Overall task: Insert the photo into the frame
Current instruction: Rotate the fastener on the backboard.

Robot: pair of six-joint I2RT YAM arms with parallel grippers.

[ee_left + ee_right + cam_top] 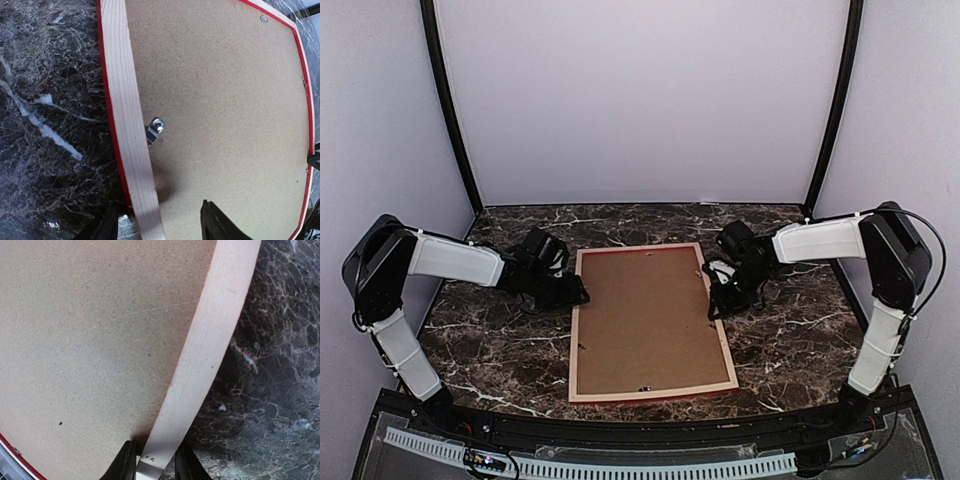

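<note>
Right pincer [154, 461] clamped on pale-wood rail of red-edged rectangular picture frame [200, 365], left pincer [160, 225] open astride opposite rail

One frame [655, 391], one board [645, 315] inside it, one table [790, 340]. Two arms, left arm [450, 262] and right arm [820, 240], and two grippers, left gripper [575, 293] and right gripper [718, 300]. Metal tabs [156, 127] at the board's edge: two show plainly in the left wrist view, any others too small to count
</note>
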